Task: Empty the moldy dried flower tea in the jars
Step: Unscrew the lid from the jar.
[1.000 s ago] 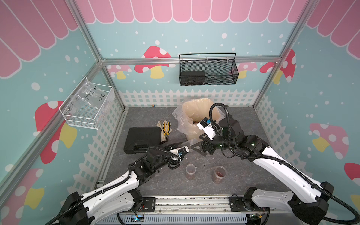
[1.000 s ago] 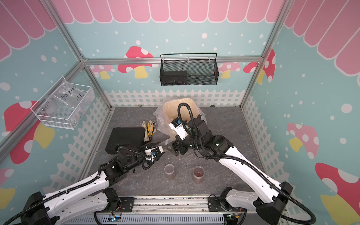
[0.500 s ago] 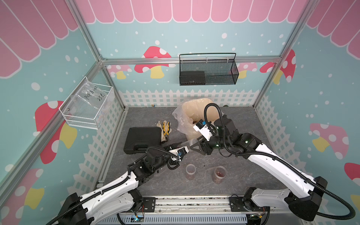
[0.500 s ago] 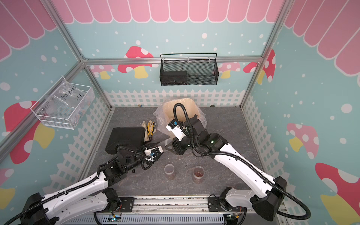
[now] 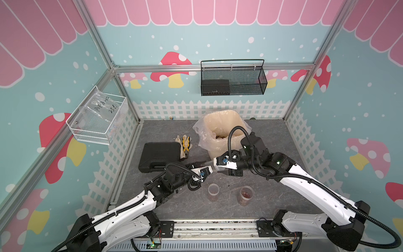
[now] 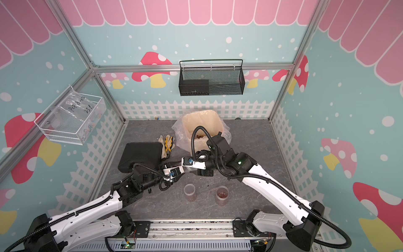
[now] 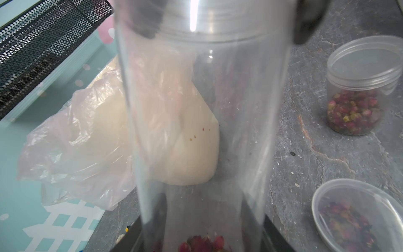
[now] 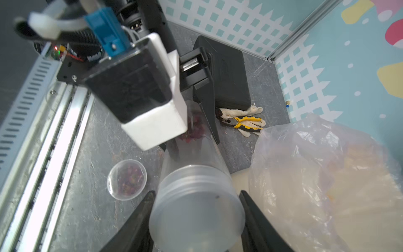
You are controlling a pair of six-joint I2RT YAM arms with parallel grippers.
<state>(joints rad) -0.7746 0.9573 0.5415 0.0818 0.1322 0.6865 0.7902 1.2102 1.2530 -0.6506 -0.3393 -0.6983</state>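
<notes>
**A:** Where is the tall jar (image 8: pixel 194 157) sitting?

**B:** It is hanging above the table (image 5: pixel 272 141) in the middle of both top views, lying nearly level. The left tool (image 5: pixel 201 167) is clamping its base end, where the dried flower tea (image 8: pixel 194 131) is piling up.

**A:** And the other end?

**B:** The lid (image 8: pixel 196 209) is pointing straight at the right tool (image 8: pixel 196 196). That tool's fingers (image 8: pixel 150 196) are straddling the lid and look to be pressing on it from both sides.

**A:** So which way is the long axis running?

**B:** From left tool to right tool, left to right across the frame and rising slightly. I am judging that the next move is a twist about that axis, with the right arm doing the unscrewing and the left arm bracing.

**A:** Where is the tea going afterwards?

**B:** Probably into the bin (image 5: pixel 222 111), which is standing just above the right tool in the frame, nearer the lid end than the base. The two shorter jars (image 5: pixel 213 192) are waiting upright at lower centre, well clear.
</notes>
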